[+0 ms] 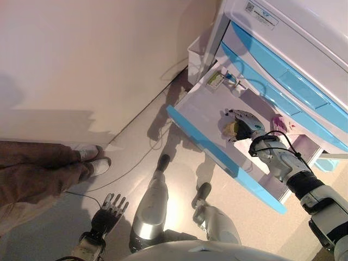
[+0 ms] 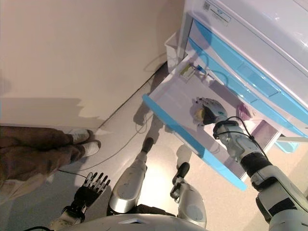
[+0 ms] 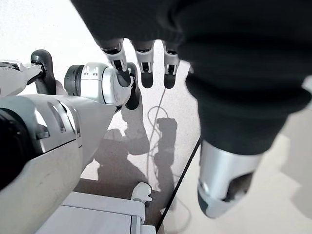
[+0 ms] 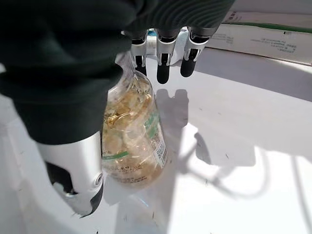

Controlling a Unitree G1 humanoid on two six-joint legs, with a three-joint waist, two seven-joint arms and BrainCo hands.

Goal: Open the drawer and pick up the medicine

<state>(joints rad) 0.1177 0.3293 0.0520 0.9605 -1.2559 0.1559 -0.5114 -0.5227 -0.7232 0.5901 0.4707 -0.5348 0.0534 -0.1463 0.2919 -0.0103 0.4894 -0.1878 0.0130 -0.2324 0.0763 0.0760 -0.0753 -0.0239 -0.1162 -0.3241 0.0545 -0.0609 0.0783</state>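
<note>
The cabinet's low drawer [image 1: 217, 157], white with a blue front, stands pulled out. On its white floor lies a clear medicine bottle [image 4: 131, 136] filled with yellow capsules, also seen from above as the bottle [image 1: 232, 128]. My right hand [image 1: 247, 124] is down in the drawer on top of that bottle. The right wrist view has the fingers [image 4: 164, 63] reaching past the bottle and the thumb [image 4: 73, 175] beside it, none curled tight round it. My left hand [image 1: 111, 209] hangs low near the floor with its fingers spread and nothing in it.
A flat medicine box [image 1: 216, 81] lies at the drawer's back end, and a pink packet [image 1: 278, 122] sits further along. Above are the cabinet's other blue drawers [image 1: 293, 81], all closed. A person's legs and shoes [image 1: 89, 160] stand at the left by the wall.
</note>
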